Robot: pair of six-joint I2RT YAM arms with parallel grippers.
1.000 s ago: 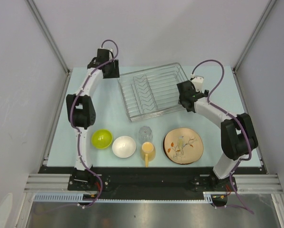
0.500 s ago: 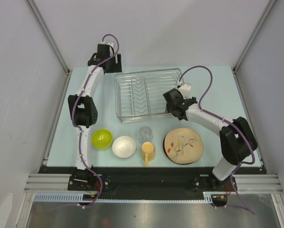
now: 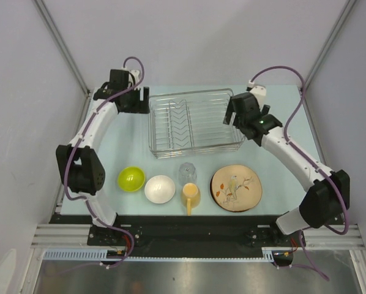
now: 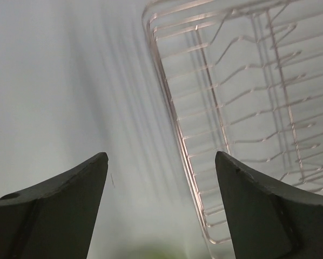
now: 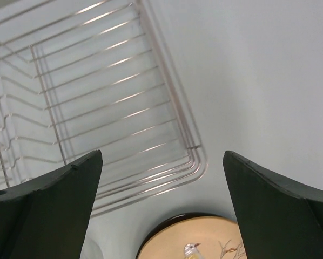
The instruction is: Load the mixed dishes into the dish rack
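The dish rack [image 3: 192,122] sits between the left tool [image 4: 160,162], spread beside its far-left corner, and the right tool [image 5: 161,156], spread at its right edge. The lime-green bowl [image 3: 131,178] and plate [image 3: 235,188] lie on its near side. 0.5 s ago the right tool was at its near-right corner.

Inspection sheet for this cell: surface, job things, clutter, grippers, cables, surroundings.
Surface: pale blue table, no spills seen.
Job's things: dish rack empty, far middle; lime-green bowl, white bowl, glass, yellow mug, floral plate in a row near the front.
Clutter: nothing seen.
Grippers: left gripper open at the rack's left edge; right gripper open at its right end.
Cables: purple cables looped over both arms, off the dishes.
Surroundings: grey walls, metal frame rail in front.
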